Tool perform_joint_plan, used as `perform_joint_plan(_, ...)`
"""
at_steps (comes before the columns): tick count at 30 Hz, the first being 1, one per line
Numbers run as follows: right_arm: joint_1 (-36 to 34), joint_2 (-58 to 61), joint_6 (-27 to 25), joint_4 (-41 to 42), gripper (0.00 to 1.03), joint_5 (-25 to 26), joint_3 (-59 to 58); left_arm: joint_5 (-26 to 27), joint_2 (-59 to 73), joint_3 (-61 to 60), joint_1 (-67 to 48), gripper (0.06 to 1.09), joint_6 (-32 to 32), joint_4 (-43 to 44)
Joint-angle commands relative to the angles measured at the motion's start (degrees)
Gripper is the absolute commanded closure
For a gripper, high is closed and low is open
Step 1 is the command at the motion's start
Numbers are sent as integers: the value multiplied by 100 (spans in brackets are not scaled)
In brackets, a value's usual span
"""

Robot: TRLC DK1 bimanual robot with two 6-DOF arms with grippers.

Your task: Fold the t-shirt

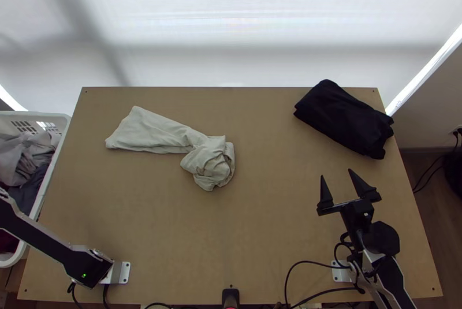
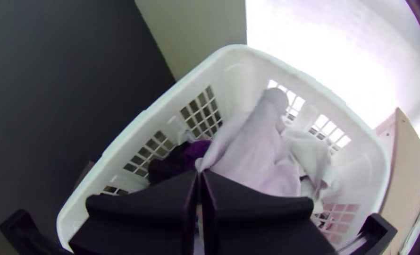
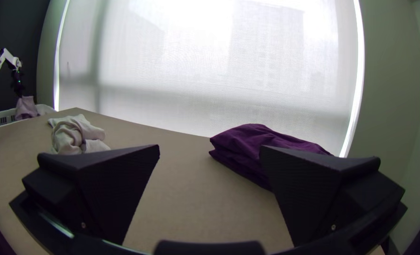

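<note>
The left tool (image 2: 200, 173), over the basket (image 2: 125, 134) at the bench's (image 1: 254, 228) left side, is closed, its fingertips pinching a pale cloth (image 2: 255, 153) that hangs down into the basket, where other clothes (image 2: 172, 163) lie loosely heaped. The right tool (image 1: 336, 174) stands wide open above the bench's right part, nothing between its fingers. Left of the bench's middle lies a beige cloth (image 1: 153, 133), one end laid out flattish towards the far left, the other bunched in a wad. A dark cloth (image 1: 343, 118) lies folded into a thick pack near the far right corner. Which cloth is the t-shirt I cannot tell.
</note>
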Motion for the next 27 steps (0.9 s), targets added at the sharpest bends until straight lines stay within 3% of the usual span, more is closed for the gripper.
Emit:
perform_joint_plan(1,16,-21,-107,-61,3,11,-60,-51,440,119,160,76,-23,33)
perform_joint_plan(3,16,-12,-107,-61,3,11,-60,-51,519,128,195,7,117,-55)
perform_joint_plan(9,16,-21,-107,-61,3,11,-60,125,88,66,124,10,-6,-643)
perform_joint_plan(14,16,-12,-107,-61,3,11,-60,995,-923,-92,-262,10,-182,-1364)
perform_joint_plan(21,16,-12,-107,-61,3,11,-60,1022,-2021,-162,-1440,10,-577,-2111)
perform_joint_plan(27,16,-21,-107,-61,3,11,-60,828,-3041,-531,-2961,10,-1491,-2551)
